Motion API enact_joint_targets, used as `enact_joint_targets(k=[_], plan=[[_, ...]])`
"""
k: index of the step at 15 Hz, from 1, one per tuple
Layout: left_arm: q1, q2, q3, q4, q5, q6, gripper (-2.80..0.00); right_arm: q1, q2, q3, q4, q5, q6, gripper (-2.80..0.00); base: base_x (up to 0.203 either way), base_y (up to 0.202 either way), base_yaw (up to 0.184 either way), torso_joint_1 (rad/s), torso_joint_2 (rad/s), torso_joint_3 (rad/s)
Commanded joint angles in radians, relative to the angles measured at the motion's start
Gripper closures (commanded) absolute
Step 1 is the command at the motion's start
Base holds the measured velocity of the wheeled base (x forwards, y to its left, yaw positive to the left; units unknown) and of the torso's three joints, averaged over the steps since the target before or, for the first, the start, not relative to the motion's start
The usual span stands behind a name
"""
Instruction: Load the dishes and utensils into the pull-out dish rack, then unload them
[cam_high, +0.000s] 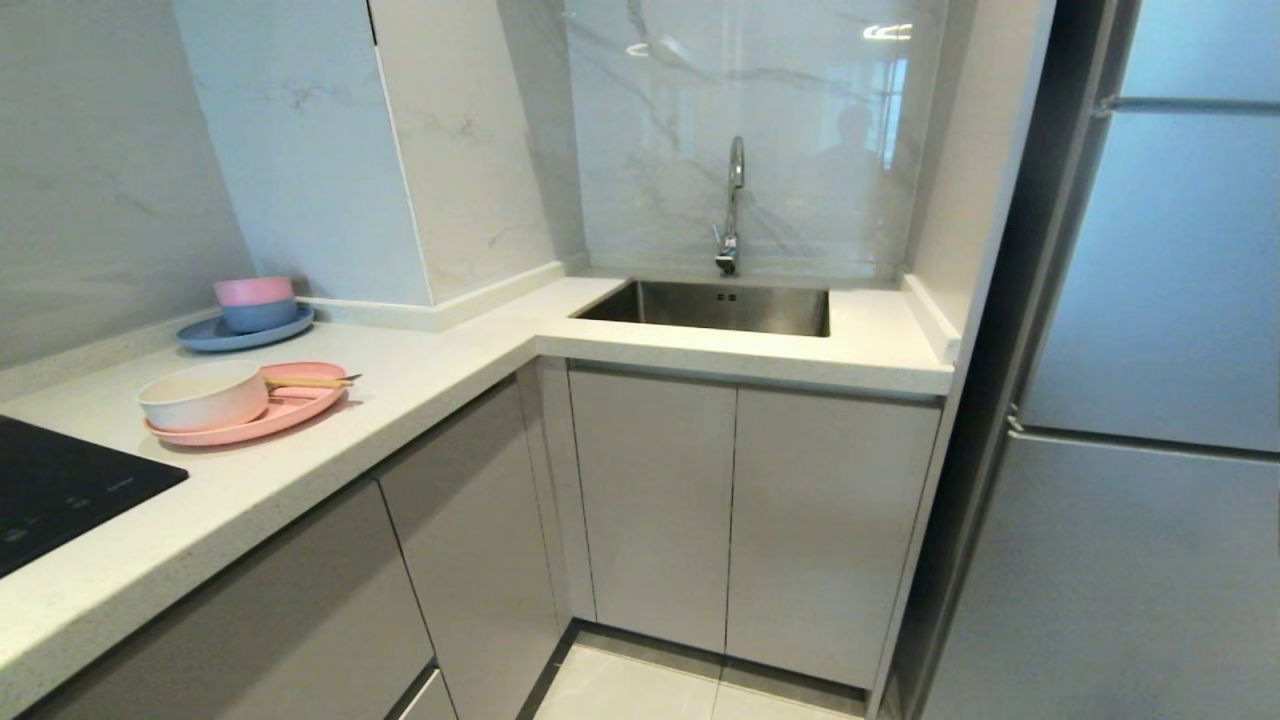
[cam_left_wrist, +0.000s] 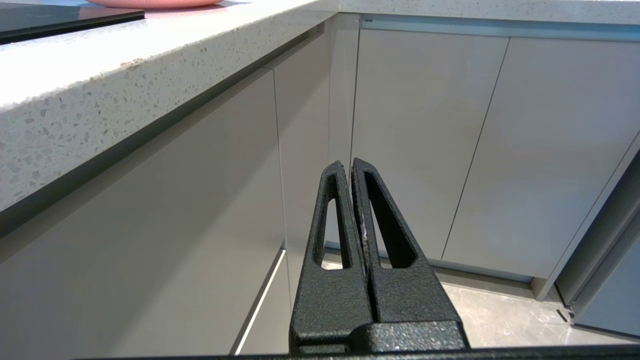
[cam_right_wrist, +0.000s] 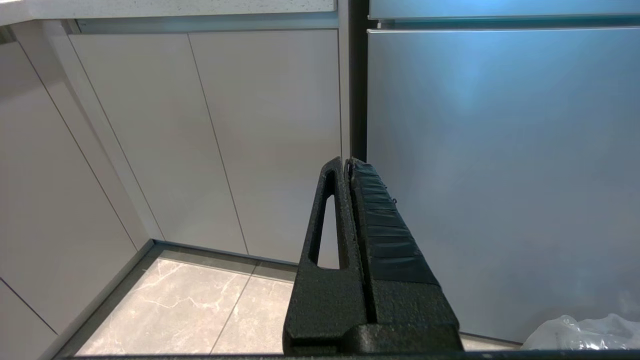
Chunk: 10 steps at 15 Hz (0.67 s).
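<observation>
From the head view we see an L-shaped worktop (cam_high: 420, 370) with neither of our arms in sight. On its left stretch lies the pink plate (cam_high: 290, 405), carrying the cream-white bowl (cam_high: 200, 395) on its left part and the chopsticks (cam_high: 310, 381) lying across its far right part, their tips reaching past the rim. We cannot make out a spoon. Farther along the same stretch, against the wall, a blue plate (cam_high: 245, 330) holds a blue bowl with a pink bowl (cam_high: 253, 290) stacked in it. A black hob (cam_high: 60, 490) sits at the near left, and a steel sink (cam_high: 715, 305) with a tap (cam_high: 733, 205) is set in the far stretch. The grey cabinet fronts (cam_high: 740, 510) beneath are all closed, so the dish rack itself is not visible. A tall fridge (cam_high: 1150, 400) stands on the right.

Only the wrist views show our hands. The left hand (cam_left_wrist: 348, 162) hangs below the worktop edge, pointing at the corner cabinet fronts, fingers pressed together with nothing between them; the pink plate's rim just shows above. The right hand (cam_right_wrist: 348, 161) is likewise low, pointing at the seam between cabinets and fridge, fingers closed and empty, one wrapped in black tape. This view shows the marbled floor tiles (cam_right_wrist: 200, 305) and, alone of the three, a crumpled clear plastic bag (cam_right_wrist: 585, 332) at the fridge's foot.
</observation>
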Motion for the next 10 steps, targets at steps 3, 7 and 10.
enact_joint_targets(k=[3,7,10], plan=[[0.001,0.001,0.000,0.000,0.000,-0.001,0.00,0.000,0.001,0.002,0.000,0.000,0.001,0.00,0.000,0.000,0.000,0.000,0.00,0.000],[0.001,0.000,0.000,0.000,0.000,-0.001,0.00,-0.001,0.001,0.002,0.000,0.000,0.002,0.00,0.000,0.000,0.000,0.000,0.00,0.000],[0.001,0.001,0.000,0.000,0.000,-0.001,0.00,-0.001,0.001,0.002,0.000,0.000,0.001,0.00,0.000,0.000,0.000,0.000,0.00,0.000]])
